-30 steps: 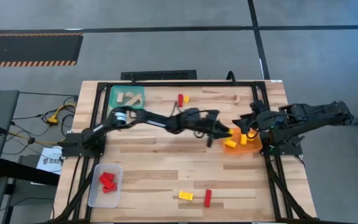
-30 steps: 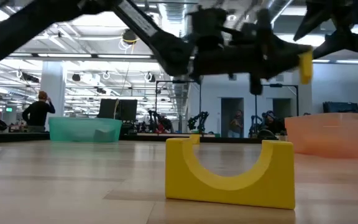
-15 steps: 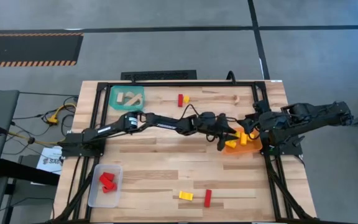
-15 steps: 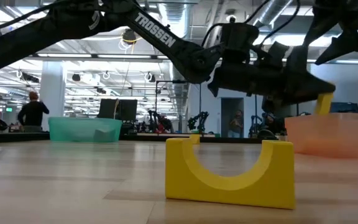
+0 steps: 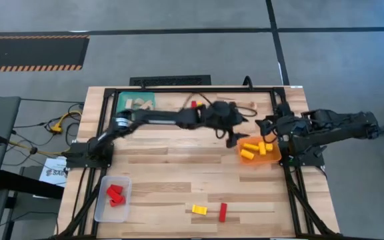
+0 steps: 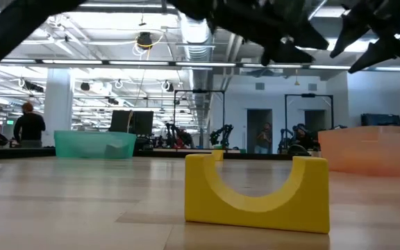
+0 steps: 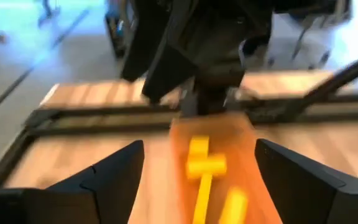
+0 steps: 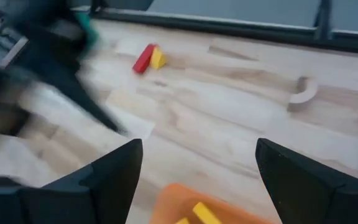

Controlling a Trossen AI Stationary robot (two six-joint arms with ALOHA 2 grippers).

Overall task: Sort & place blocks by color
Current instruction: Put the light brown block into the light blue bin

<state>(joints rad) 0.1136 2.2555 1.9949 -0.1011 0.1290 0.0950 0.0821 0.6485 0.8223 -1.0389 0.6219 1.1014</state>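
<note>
**A:** Start at nine o'clock on your table [image 5: 179, 180]. What do you see?

**B:** At about seven o'clock, the clear tray [image 5: 113, 198] with red blocks [image 5: 115, 194] in it. At eleven o'clock, the teal tray [image 5: 136, 101] with pale wooden blocks [image 5: 139, 102] inside.

**A:** And your left gripper [image 5: 235, 137]?

**B:** It hangs above the table toward one o'clock, just beside the orange tray [image 5: 245, 143]. From the wrist, its fingers [image 7: 114, 180] stand wide apart with nothing between them.

**A:** Toward six o'clock?

**B:** A yellow arch [image 5: 199, 210] and a red brick [image 5: 223, 212] lie near each other, apart, on the bare wood. At twelve o'clock you see a red and yellow pair [image 8: 148, 58] touching, and a pale arch [image 8: 304, 91] at one o'clock.

**A:** The orange tray?

**B:** Yellow blocks [image 5: 259, 147] lie inside it, at about two o'clock.

**A:** Your right gripper [image 5: 264, 125]?

**B:** It waits above the tray's far edge, fingers [image 8: 114, 177] spread wide, empty.
</note>
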